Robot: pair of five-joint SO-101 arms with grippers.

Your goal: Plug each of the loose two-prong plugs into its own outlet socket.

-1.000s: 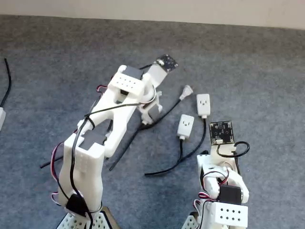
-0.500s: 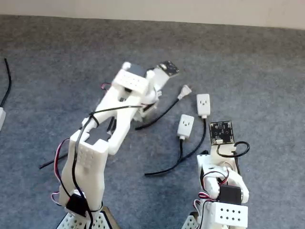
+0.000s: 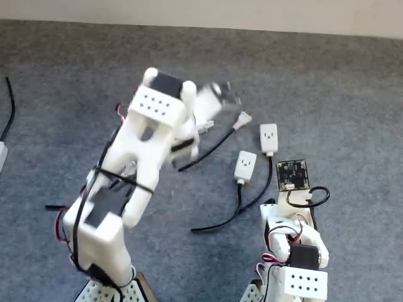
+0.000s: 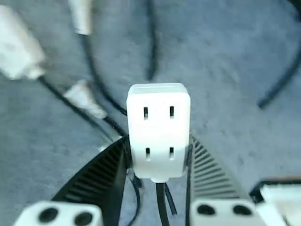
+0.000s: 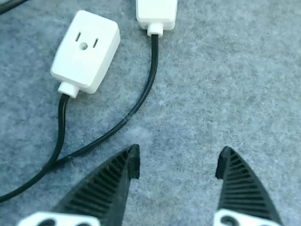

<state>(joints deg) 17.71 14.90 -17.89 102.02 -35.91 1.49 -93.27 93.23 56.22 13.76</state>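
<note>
My left claw [image 4: 157,141] was closed on the flat sides of a white 2-outlet socket block [image 4: 158,117]. It seemed light, hard and slick, and I judged its cord stiff enough to tug. My right claw [image 5: 178,162] gaped above the worktop [image 5: 244,70], near a single socket [image 5: 85,52]. A loose plug [image 3: 244,119] lay on the worktop; I would pinch its body behind the prongs.

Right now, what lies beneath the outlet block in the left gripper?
Grey carpet, black cables and a white plug. Whatever sits directly behind the outlet block is covered.
</note>
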